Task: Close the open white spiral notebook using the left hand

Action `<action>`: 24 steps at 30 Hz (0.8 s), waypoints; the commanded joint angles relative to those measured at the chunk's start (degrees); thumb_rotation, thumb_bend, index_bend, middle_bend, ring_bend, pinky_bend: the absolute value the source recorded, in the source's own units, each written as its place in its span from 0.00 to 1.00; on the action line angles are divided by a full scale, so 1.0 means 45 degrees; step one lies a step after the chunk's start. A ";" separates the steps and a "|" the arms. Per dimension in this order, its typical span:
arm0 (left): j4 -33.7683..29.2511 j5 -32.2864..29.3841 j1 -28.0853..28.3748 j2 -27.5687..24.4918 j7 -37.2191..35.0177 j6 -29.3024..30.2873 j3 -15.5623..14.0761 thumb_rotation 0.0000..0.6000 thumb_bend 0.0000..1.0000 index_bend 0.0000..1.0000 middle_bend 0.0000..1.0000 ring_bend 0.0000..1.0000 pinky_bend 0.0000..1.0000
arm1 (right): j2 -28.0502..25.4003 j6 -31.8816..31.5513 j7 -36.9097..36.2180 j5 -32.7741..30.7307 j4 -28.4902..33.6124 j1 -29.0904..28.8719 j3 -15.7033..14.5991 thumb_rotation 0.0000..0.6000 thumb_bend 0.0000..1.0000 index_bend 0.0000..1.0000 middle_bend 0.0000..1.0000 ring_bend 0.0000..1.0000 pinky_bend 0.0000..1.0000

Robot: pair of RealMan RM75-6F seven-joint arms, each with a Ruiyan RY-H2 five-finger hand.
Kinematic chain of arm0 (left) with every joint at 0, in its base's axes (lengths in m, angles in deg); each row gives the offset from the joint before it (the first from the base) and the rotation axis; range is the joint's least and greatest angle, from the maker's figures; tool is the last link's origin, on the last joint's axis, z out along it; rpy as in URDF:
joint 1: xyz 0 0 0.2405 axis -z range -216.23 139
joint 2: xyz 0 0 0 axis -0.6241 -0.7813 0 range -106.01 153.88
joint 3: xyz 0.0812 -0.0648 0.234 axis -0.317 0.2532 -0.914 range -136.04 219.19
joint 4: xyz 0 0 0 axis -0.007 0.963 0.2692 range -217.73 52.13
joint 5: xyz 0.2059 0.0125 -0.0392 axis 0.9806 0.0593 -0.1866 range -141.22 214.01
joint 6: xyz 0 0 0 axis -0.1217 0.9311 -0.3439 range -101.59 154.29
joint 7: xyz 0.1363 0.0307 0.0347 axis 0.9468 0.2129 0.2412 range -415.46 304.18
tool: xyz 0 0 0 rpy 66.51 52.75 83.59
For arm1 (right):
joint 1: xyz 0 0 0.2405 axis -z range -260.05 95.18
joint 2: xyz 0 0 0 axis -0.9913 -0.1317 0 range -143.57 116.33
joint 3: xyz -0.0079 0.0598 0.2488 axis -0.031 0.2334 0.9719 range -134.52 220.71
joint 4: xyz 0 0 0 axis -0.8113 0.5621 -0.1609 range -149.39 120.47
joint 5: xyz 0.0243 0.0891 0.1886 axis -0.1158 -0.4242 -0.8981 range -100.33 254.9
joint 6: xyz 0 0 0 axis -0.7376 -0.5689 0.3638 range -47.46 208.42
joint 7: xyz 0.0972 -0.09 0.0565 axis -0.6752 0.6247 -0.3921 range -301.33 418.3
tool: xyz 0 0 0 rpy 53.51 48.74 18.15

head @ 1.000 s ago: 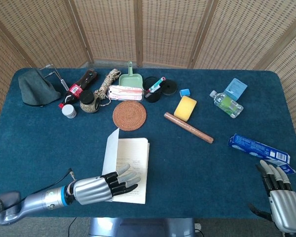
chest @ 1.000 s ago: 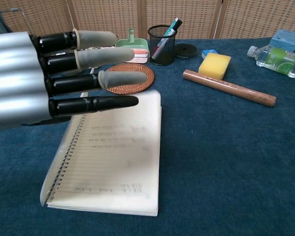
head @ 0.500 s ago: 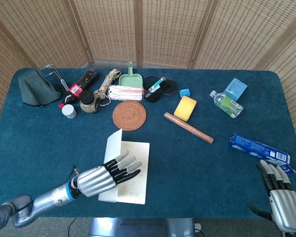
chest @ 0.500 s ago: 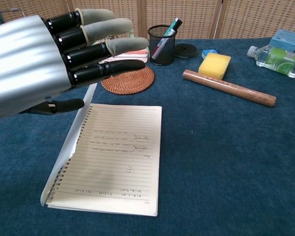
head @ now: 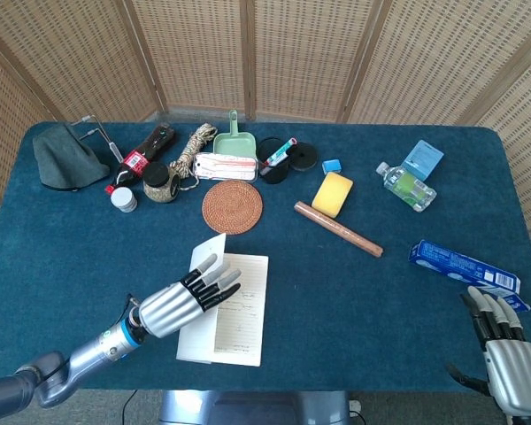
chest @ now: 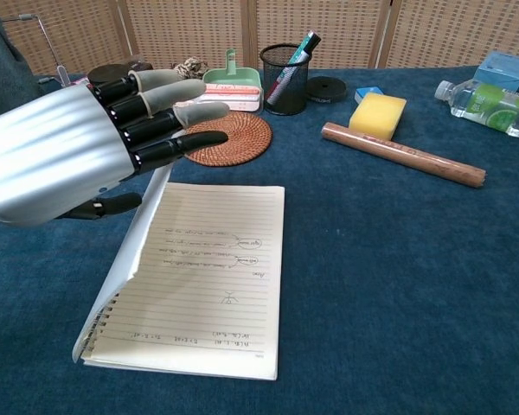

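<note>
- Far left of counter (head: 88,248): dark grey cloth (head: 64,158) bunched at back corner, thin metal piece just beside it.
- Next along back row: dark bottle (head: 140,158) lying down, small white-capped jar (head: 123,199), coil of rope (head: 184,159), green dustpan (head: 235,142), black mesh pen cup (chest: 284,76) with pens inside, black round lid (head: 302,157).
- Left hand (head: 173,303) low at front left, palm turned down, fingers (chest: 177,117) straight and slightly spread, holding nothing. In chest view, raised above left edge of notebook; contact with cover cannot be told.
- White spiral notebook (head: 234,308) at front centre-left of counter, open, lined page with faint handwriting facing up. Left cover (head: 203,261) raised partway and tilted, standing up along spiral edge under left hand.
- Round woven coaster (head: 232,206) just behind notebook, apart from it.
- Centre right: yellow sponge (head: 333,194), small blue block (head: 332,166) behind it, brown rod (head: 337,228) lying diagonally in front of sponge.
- Further right: clear plastic bottle (head: 406,186) on its side, light blue box (head: 422,158) touching or just beside it.
- Blue toothpaste box (head: 463,266) lying flat near right edge.
- Right hand (head: 506,359) at front right corner, fingers extended side by side, empty, tips near toothpaste box but apart from it.
</note>
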 commanded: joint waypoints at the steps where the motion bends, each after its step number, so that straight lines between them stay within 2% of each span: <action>1: 0.0484 -0.0554 -0.0036 0.0205 -0.0454 -0.0185 0.0129 1.00 0.24 0.00 0.00 0.00 0.09 | 0.0011 0.0000 0.0025 0.0002 0.0001 0.0000 0.0002 1.00 0.00 0.00 0.00 0.00 0.00; 10: 0.1084 -0.1507 0.0331 0.0854 -0.0811 -0.0795 0.0565 1.00 0.24 0.00 0.00 0.00 0.10 | 0.0018 0.0023 0.0028 -0.0087 0.0011 -0.0018 0.0042 1.00 0.00 0.00 0.00 0.00 0.00; 18: 0.0785 -0.1640 0.0796 0.1165 -0.0644 -0.0682 0.0957 1.00 0.24 0.00 0.00 0.00 0.10 | 0.0011 0.0083 0.0008 -0.0098 0.0001 -0.0044 0.0029 1.00 0.00 0.00 0.00 0.00 0.00; 20: 0.0574 -0.1589 0.0940 0.1214 -0.0595 -0.0703 0.0956 1.00 0.24 0.00 0.00 0.00 0.10 | 0.0012 0.0080 0.0023 -0.0084 0.0013 -0.0041 0.0023 1.00 0.00 0.00 0.00 0.00 0.00; 24: 0.0450 -0.1414 0.0954 0.1425 -0.0335 -0.0866 0.0540 1.00 0.24 0.00 0.00 0.00 0.11 | -0.0036 -0.0018 -0.0060 -0.0059 0.0027 -0.0011 0.0030 1.00 0.00 0.00 0.00 0.00 0.00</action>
